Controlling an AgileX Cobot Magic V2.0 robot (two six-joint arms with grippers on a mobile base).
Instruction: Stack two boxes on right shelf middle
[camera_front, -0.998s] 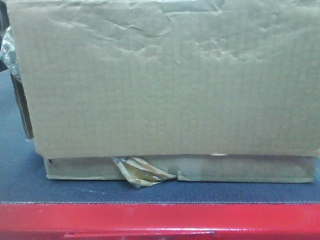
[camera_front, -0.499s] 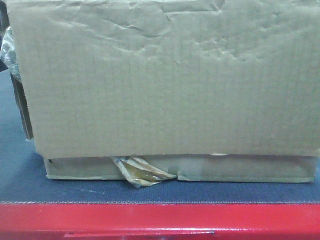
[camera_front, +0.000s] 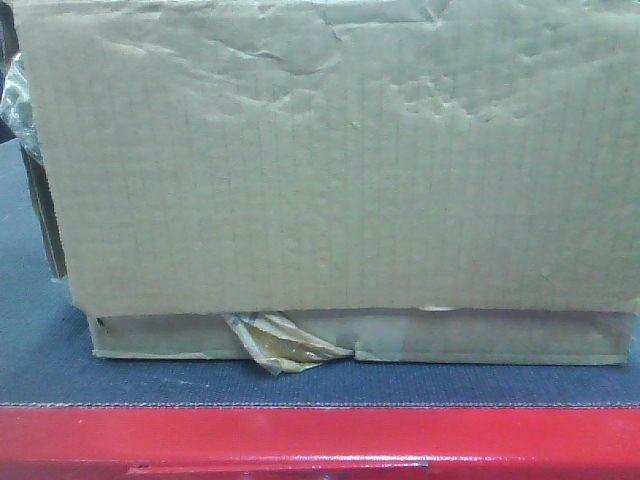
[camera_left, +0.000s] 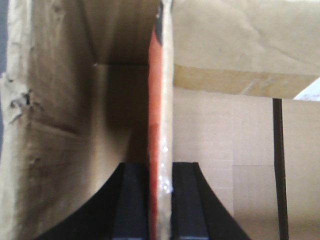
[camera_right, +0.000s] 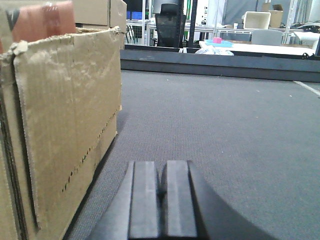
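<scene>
A big cardboard box (camera_front: 340, 170) fills the front view, standing on a blue-grey mat (camera_front: 30, 340) above a red shelf edge (camera_front: 320, 440). Its front panel hangs over a lower cardboard strip (camera_front: 480, 338) with torn tape (camera_front: 285, 345). In the left wrist view my left gripper (camera_left: 160, 200) is shut on an upright cardboard wall with a red-taped edge (camera_left: 159, 125), one black finger (camera_left: 134, 200) on each side. In the right wrist view my right gripper (camera_right: 161, 200) is shut and empty, low over the grey mat (camera_right: 225, 130), just right of the box's side (camera_right: 65, 125). No second separate box is clearly told apart.
More cardboard (camera_left: 225, 150) lies behind the gripped wall in the left wrist view. Beyond the mat's far edge (camera_right: 220, 62) stand an office chair (camera_right: 170, 25) and tables. Open mat stretches to the right of the box.
</scene>
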